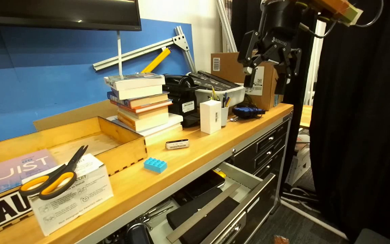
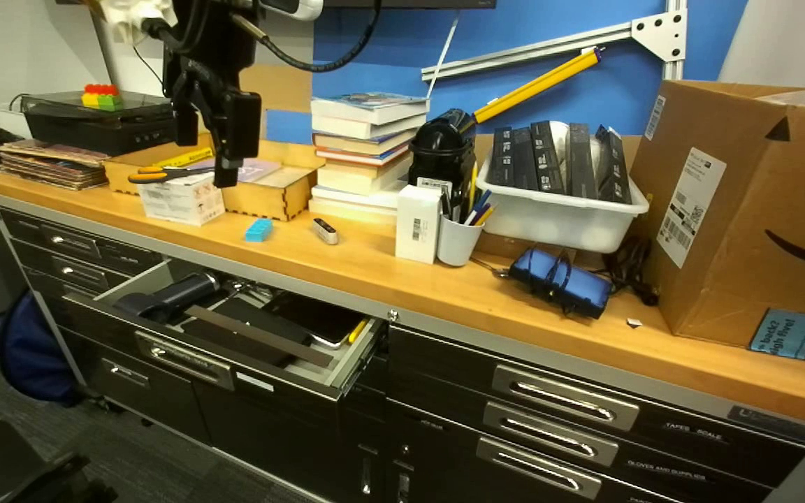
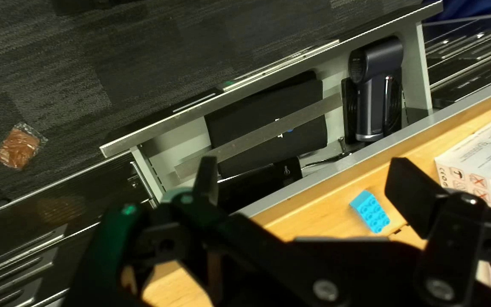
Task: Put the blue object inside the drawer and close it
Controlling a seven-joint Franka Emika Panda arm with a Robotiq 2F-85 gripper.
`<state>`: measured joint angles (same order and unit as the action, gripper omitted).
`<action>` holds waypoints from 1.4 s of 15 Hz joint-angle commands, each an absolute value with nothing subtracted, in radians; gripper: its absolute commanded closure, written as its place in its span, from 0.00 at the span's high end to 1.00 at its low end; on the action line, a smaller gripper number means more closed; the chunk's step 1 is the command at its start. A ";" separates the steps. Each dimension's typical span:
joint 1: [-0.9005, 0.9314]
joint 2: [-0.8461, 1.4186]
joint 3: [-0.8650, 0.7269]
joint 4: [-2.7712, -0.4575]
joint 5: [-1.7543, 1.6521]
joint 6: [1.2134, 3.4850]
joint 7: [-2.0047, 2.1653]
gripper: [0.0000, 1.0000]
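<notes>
Below my spread, empty claw (image 1: pixel 265 83), the drawer (image 1: pixel 249 200) is already open, but putting in the blue block (image 1: pixel 155 165) and closing remain.

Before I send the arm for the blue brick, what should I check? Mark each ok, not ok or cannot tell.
1. Tool open and empty: ok.
2. Blue brick in plain sight on the benchtop: ok, all three views show it.
3. Tool lined up over the brick: not ok. It hangs well above the bench, and the brick sits off-centre in the wrist view.
4. Drawer pulled out: ok.
5. Landing spot inside: ok, bare floor shows beside the dark case.
6. Contents low enough for closing: cannot tell. A flat strip runs across the case.
</notes>
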<state>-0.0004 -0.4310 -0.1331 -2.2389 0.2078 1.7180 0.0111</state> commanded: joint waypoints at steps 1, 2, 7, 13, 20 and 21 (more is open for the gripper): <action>-0.029 -0.426 -0.090 -2.229 0.192 1.738 0.046 1.00; -0.026 -0.409 -0.058 -2.207 0.171 1.772 0.083 1.00; 0.007 -0.245 0.115 -2.097 0.014 1.982 0.261 1.00; 0.087 0.072 0.212 -1.914 -0.154 2.020 0.367 1.00; 0.193 0.320 0.185 -1.760 -0.134 1.969 0.297 1.00; 0.200 0.339 0.181 -1.751 -0.131 1.963 0.290 1.00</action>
